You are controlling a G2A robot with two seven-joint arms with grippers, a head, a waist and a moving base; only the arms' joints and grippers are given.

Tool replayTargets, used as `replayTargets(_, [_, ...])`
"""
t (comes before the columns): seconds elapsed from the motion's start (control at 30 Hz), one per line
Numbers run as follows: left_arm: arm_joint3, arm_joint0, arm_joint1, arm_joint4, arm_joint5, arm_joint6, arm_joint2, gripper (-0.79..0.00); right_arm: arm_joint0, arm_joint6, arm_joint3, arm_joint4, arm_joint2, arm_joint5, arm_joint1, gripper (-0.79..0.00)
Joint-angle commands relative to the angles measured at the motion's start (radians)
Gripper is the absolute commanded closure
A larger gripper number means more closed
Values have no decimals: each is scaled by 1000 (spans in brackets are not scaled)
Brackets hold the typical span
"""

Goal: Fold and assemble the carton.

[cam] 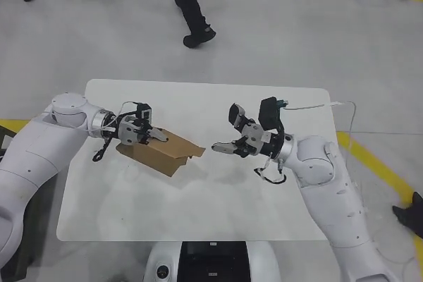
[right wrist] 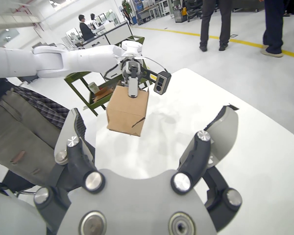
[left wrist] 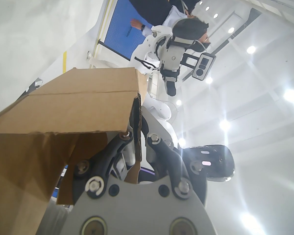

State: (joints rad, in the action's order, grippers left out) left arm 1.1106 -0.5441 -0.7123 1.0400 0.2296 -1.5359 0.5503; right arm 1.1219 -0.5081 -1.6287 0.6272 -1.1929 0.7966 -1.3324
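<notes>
A brown cardboard carton (cam: 162, 150) is held tilted just above the left half of the white table (cam: 197, 204). My left gripper (cam: 145, 134) is shut on its wall at the left end. In the left wrist view the fingers (left wrist: 150, 123) clamp the cardboard edge of the carton (left wrist: 76, 103), whose near end is open with a loose flap. My right gripper (cam: 224, 130) hangs open to the right of the carton, a short gap away. In the right wrist view its spread gripper (right wrist: 149, 123) faces the carton (right wrist: 127, 113), with the left gripper (right wrist: 132, 86) on top of the box.
A green cart (right wrist: 88, 86) with items on it stands beside the table's left side. A thin white cable (cam: 317, 107) lies at the table's far right corner. The table surface (right wrist: 186, 113) spreads out under the carton and in front of it.
</notes>
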Motion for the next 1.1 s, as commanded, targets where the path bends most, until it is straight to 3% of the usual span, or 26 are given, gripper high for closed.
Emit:
replayTargets(0.0, [10, 3, 3, -4, 0, 0, -10, 0, 0, 35, 6, 90, 16, -19, -1, -785])
replayTargets(0.23, [28, 18, 8, 26, -2, 0, -36, 0, -21, 67, 33, 204, 60, -37, -1, -785])
replayTargets(1.07, [57, 32, 23, 220, -34, 0, -77, 0, -21, 126, 24, 247, 146, -90, 5, -785])
